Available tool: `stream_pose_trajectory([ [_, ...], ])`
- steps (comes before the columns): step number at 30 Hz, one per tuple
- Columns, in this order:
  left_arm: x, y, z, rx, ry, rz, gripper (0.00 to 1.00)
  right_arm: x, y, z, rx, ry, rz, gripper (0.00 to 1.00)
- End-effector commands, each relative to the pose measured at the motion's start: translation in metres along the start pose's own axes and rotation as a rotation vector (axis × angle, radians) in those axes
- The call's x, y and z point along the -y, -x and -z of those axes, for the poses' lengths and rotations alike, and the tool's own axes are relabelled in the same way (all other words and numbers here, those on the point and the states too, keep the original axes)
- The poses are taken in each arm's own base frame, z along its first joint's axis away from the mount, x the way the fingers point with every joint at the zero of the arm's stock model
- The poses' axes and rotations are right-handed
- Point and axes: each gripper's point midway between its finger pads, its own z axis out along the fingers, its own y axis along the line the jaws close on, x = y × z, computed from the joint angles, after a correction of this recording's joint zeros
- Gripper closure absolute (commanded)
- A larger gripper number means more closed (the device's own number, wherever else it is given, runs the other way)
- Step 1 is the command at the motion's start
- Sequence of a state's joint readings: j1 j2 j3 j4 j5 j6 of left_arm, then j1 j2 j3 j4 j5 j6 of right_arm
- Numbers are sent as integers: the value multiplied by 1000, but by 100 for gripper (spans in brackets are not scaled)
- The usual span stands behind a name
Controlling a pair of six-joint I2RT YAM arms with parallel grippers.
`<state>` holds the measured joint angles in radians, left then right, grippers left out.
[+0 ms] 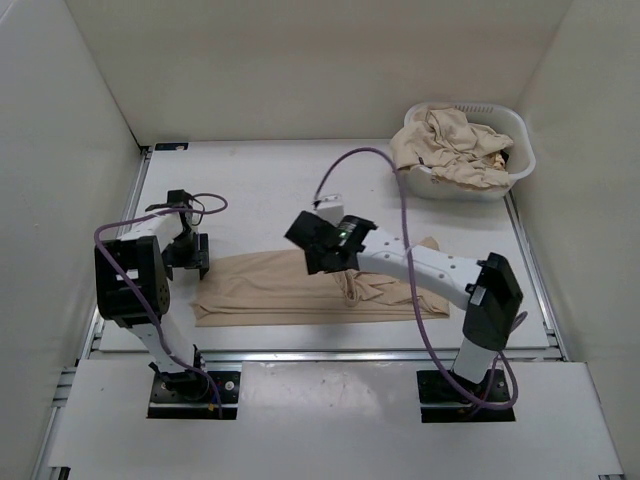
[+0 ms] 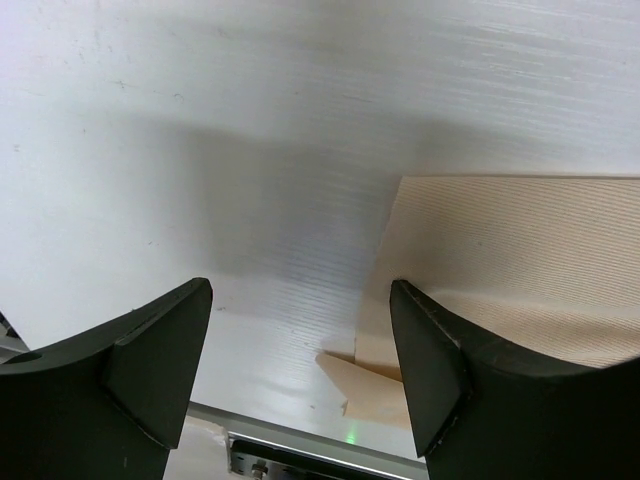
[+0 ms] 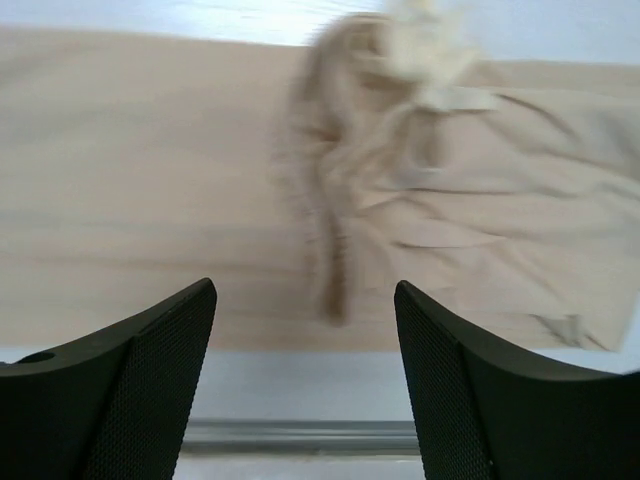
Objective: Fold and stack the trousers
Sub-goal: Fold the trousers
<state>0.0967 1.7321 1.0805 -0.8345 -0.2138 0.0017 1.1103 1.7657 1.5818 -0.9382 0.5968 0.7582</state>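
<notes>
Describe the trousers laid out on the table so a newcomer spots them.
On the white table, look along its near edge, around the middle. The trousers there form a long beige strip, rumpled at its right end. Only these lie flat; the heaped trousers sit in the white basket, far right.

plain beige trousers [image 1: 280, 287], white laundry basket [image 1: 512, 170]

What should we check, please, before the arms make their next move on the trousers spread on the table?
1. Left gripper open and empty: ok.
2. Right gripper open and empty: ok.
3. Trousers, left part lying flat: ok.
4. Trousers, right part smooth: not ok, bunched and wrinkled.
5. Layers aligned at the left end: not ok, a corner sticks out.
6. Laundry basket clear of both arms: ok.
</notes>
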Motion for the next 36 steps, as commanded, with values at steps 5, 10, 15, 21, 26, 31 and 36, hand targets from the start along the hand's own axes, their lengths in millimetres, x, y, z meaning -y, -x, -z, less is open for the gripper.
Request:
stream_pose_trajectory([
  [5,-9,11,19,55,29,14,17,101,0,-59,-33,-210,-250,54],
  [10,-8,8,25,56,18,14,17,118,0,-91,-60,-143,-313,52],
  [15,-10,5,23,47,27,13,17,107,-3,-93,-97,-60,-287,49],
  [21,-10,5,23,47,27,13,17,109,-17,-63,-50,-63,-307,49],
  [26,-9,4,21,39,27,11,17,103,-17,-50,-3,3,-323,48],
  [31,-9,4,21,38,27,11,17,104,-29,-67,-30,-32,-282,46],
  [36,-11,1,21,30,36,9,17,85,-15,-84,-38,37,-221,46],
])
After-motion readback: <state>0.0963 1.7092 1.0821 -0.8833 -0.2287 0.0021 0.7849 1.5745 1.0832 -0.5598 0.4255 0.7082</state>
